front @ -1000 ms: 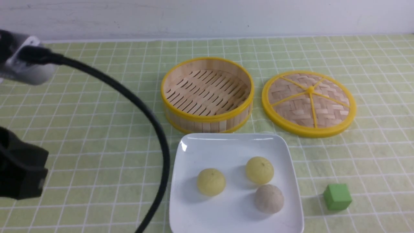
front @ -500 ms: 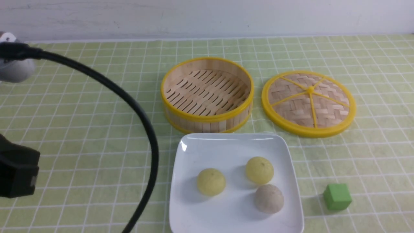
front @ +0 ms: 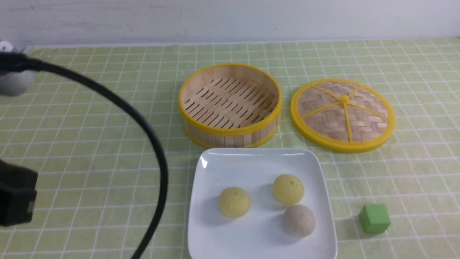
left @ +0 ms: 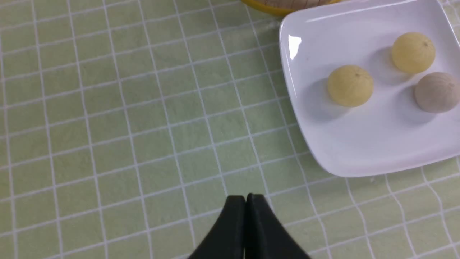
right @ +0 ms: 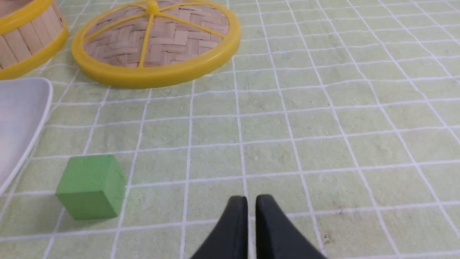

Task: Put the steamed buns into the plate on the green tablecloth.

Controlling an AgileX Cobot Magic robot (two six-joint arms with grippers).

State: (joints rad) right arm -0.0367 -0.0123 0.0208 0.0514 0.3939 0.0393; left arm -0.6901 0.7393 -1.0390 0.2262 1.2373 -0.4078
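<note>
Two pale-yellow steamed buns (front: 234, 201) (front: 288, 189) lie in the white square plate (front: 222, 165) on the green tablecloth (front: 90, 144). They also show in the left wrist view (left: 350, 85) (left: 413, 52), in the plate (left: 359, 151). My left gripper (left: 245, 197) is shut and empty above bare cloth, well to the plate's left. My right gripper (right: 251, 198) is shut and empty over bare cloth to the right of the plate (right: 18, 118). Only the left gripper's fingers show in the front view.
A grey-beige speckled ball (front: 299, 220) lies in the plate beside the buns. An empty bamboo basket (front: 230, 104) stands behind the plate, its woven lid (front: 343, 114) to the right. A small green cube (front: 375, 218) sits right of the plate. The left arm's black cable (front: 143, 126) arcs over the left cloth.
The left arm, its camera housing and cable have drawn back toward the left edge of the front view. The buns, ball and plate have not moved.
</note>
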